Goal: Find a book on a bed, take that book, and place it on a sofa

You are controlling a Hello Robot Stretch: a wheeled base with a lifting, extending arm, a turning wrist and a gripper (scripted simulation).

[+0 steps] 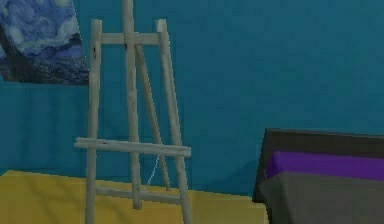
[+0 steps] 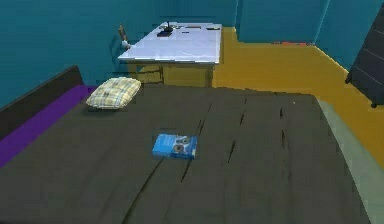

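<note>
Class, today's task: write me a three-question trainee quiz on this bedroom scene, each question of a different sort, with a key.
1. True or false: the blue book lies on the bed.
2. What stands in the forward view's middle? A) ladder B) wooden easel C) floor lamp
3. Fill in: up and left of the book in the arm side view lies a checked ____.

Key: 1 true; 2 B; 3 pillow.

Book (image 2: 176, 146) on the bed (image 2: 270, 160) — pillow (image 2: 113, 93) farther left, desk (image 2: 185, 45) beyond.
</note>
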